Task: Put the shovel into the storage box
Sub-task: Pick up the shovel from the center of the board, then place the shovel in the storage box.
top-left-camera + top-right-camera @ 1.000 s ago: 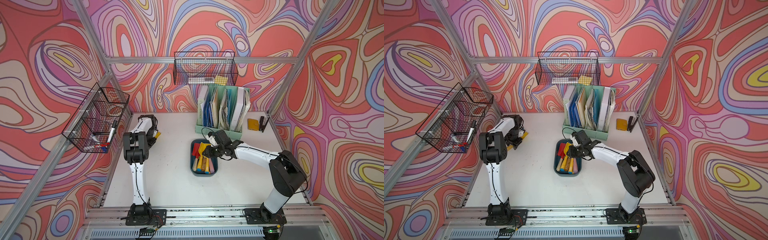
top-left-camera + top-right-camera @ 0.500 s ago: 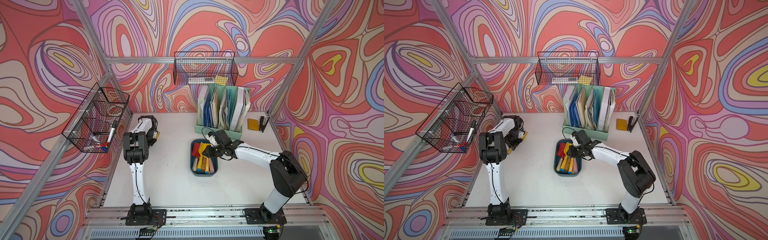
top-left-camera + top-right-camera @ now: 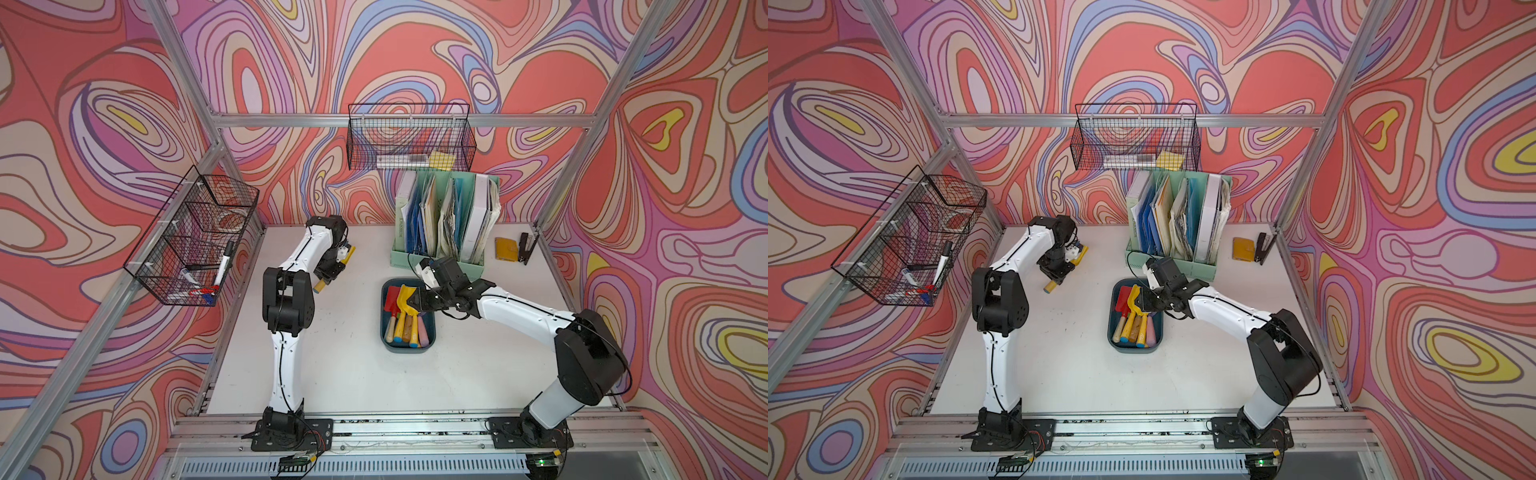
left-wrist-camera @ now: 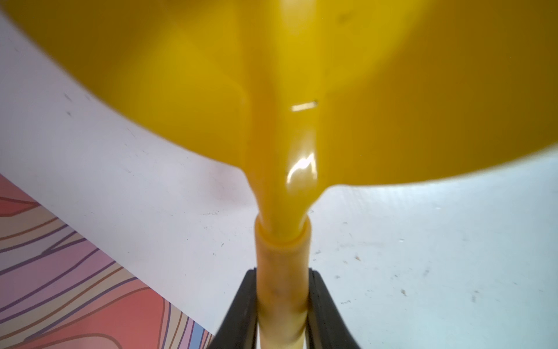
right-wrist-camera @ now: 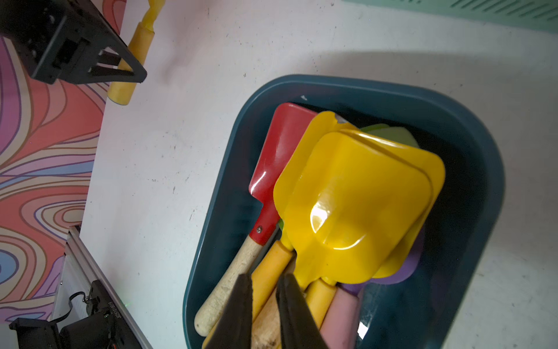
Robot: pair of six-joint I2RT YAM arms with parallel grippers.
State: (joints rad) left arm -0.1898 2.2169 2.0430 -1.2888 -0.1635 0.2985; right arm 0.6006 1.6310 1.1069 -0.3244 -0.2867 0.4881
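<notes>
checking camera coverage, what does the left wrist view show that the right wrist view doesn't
Only left wrist: the shovel up close, its yellow blade and neck filling the picture, with the left gripper shut on its handle.
Only right wrist: the box holding a red shovel and yellow shovels, the right gripper above their handles, and an edge of the organiser.
Both: the shovel in the left gripper, the table and the wall.

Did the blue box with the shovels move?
No. The shallow dark teal plastic storage box still sits just in front of the mint-green file organiser.
</notes>
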